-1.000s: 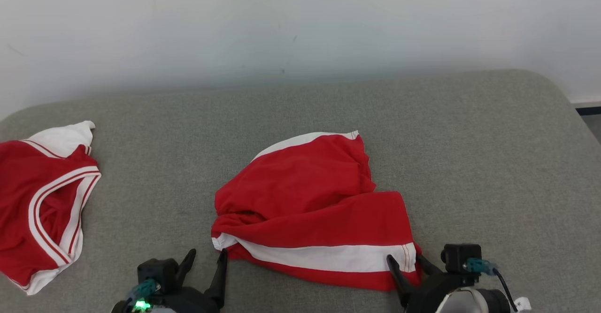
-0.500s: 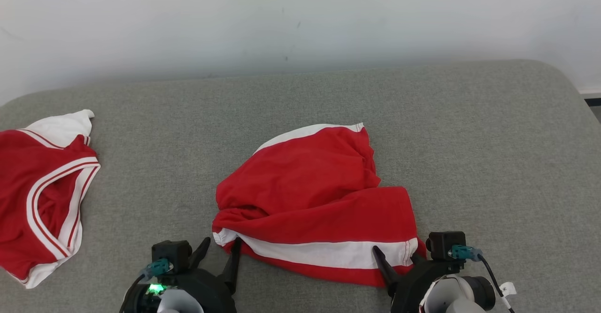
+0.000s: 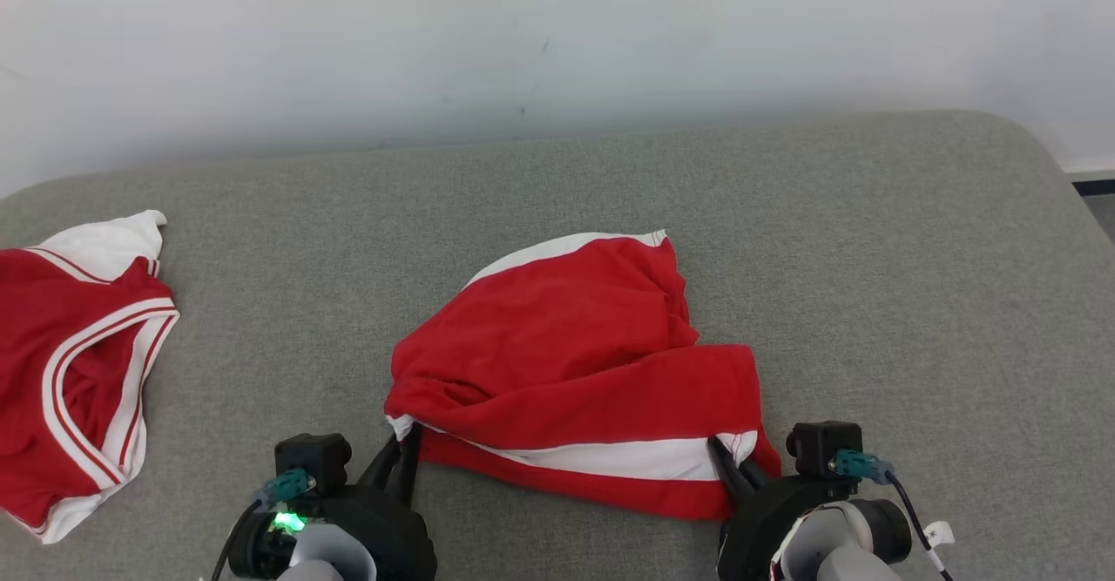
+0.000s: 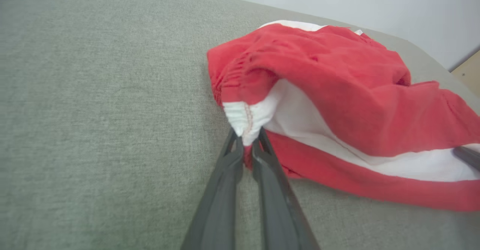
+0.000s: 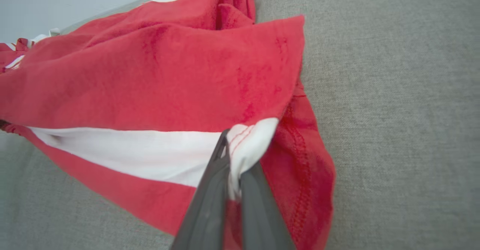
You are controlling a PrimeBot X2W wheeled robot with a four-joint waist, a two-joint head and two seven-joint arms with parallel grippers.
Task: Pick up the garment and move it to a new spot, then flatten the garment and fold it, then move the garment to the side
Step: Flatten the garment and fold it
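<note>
A grey fabric surface with rounded corners under and ahead of the left gripper and right gripper, plain white wall beyond it.

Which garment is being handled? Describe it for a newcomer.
On the grey cushion, look mid-front. The crumpled red garment carries one broad white band, its corners pinched by the left gripper and right gripper; the garment at far left has thin curved stripes.
</note>
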